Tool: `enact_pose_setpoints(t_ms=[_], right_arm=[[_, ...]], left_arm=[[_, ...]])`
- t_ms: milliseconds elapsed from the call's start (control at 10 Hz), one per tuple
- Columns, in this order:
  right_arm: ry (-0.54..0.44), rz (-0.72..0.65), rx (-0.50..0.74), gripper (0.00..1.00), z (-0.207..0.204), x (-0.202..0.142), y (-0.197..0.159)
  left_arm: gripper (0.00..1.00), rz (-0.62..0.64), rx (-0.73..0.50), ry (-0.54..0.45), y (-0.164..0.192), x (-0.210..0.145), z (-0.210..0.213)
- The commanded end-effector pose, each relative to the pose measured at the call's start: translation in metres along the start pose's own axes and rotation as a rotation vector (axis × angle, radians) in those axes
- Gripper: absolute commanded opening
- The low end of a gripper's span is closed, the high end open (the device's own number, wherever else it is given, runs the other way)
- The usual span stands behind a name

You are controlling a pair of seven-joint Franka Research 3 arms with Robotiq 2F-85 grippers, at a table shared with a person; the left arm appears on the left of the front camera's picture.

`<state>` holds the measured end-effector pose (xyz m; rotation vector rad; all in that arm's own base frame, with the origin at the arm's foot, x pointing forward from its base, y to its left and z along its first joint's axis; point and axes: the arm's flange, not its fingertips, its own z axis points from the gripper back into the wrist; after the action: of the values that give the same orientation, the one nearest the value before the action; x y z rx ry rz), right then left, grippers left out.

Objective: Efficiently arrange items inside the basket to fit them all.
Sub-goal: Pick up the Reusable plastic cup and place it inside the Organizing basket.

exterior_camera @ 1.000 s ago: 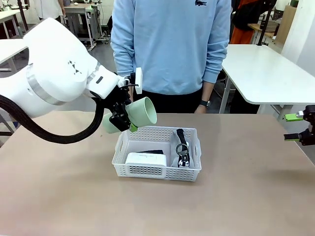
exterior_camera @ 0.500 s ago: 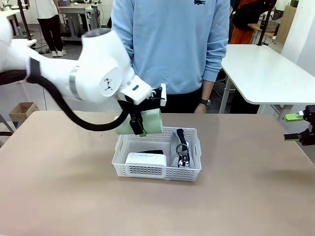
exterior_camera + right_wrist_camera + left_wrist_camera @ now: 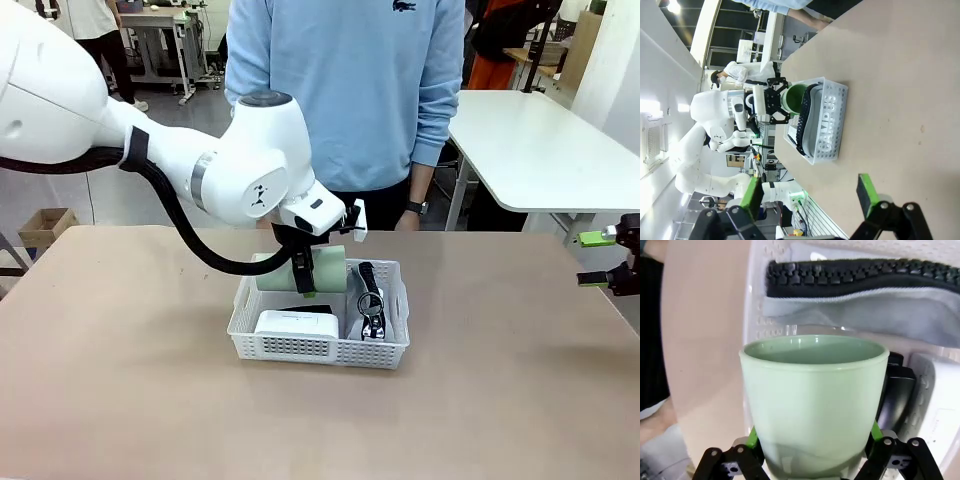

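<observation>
The left gripper (image 3: 303, 272) clamps the pale green cup (image 3: 300, 270) over the white basket's (image 3: 320, 345) ten-o'clock corner, left of the grey zip case (image 3: 865, 302), while the right gripper (image 3: 612, 262) at three o'clock stands spread and empty.

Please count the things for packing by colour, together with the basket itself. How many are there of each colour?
Green: 1, the cup
Grey: 1, the zip case
Black: 1, the stapler
White: 2, the block and the basket
Total: 5
</observation>
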<state>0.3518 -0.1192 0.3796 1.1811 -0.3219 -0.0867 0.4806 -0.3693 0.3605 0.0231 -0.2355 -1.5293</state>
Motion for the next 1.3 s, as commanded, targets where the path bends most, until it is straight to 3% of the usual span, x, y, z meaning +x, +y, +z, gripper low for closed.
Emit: enact_pose_setpoints(t_ms=[0, 900, 1000, 1200], right_arm=[[0.009, 0.019, 0.003, 1.0, 0.0031, -0.0007, 0.0003], [0.009, 0.019, 0.003, 1.0, 0.0031, -0.0007, 0.0003], [0.009, 0.019, 0.003, 1.0, 0.0031, -0.0007, 0.0003], [0.009, 0.019, 0.003, 1.0, 0.0031, -0.0007, 0.0003]], left_arm=[[0.87, 0.009, 0.012, 0.049, -0.0021, 0.0016, 0.0004], [0.87, 0.006, 0.03, 0.052, -0.0049, 0.0067, -0.0003], [1.0, 0.005, 0.023, 0.056, -0.0045, 0.0074, -0.0016], [1.0, -0.002, 0.02, 0.067, -0.0045, 0.008, -0.002]])
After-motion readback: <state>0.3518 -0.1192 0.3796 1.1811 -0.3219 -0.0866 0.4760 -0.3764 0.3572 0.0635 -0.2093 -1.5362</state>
